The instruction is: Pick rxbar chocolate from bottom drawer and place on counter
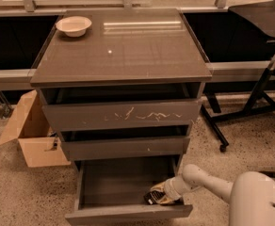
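Note:
The bottom drawer [114,180] is pulled open under the two upper drawers. My gripper [159,195] is down inside it at the front right, reaching in from the right on the white arm [203,182]. A small dark flat bar, the rxbar chocolate [150,199], shows at the gripper's tip on the drawer floor, partly covered by it. I cannot tell whether the gripper holds it. The glossy grey-brown counter [128,51] is the cabinet's top.
A white bowl [74,25] stands on the counter's back left corner. An open cardboard box [31,131] sits on the floor left of the cabinet. A black chair base [250,107] with castors stands to the right. The drawer's front panel [128,214] is just in front of the gripper.

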Robot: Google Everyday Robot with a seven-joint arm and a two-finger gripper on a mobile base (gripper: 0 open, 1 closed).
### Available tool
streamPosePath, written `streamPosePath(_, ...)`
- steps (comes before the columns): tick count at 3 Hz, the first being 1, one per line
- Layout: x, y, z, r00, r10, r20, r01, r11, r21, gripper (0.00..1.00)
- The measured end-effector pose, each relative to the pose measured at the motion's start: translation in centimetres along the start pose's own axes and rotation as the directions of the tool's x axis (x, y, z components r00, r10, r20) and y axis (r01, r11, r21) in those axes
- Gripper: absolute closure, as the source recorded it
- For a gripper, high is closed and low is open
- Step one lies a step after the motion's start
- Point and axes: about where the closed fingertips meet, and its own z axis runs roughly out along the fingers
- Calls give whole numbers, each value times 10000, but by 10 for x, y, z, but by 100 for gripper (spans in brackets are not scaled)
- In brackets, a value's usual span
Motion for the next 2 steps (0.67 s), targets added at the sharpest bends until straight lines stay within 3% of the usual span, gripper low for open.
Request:
streamPosePath(1, -17, -17, -43, 9975, -699, 114, 687, 9943, 814, 100)
streamPosePath(2, -34, -29, -71, 9919, -1264, 101, 1242, 9845, 1234, 100)
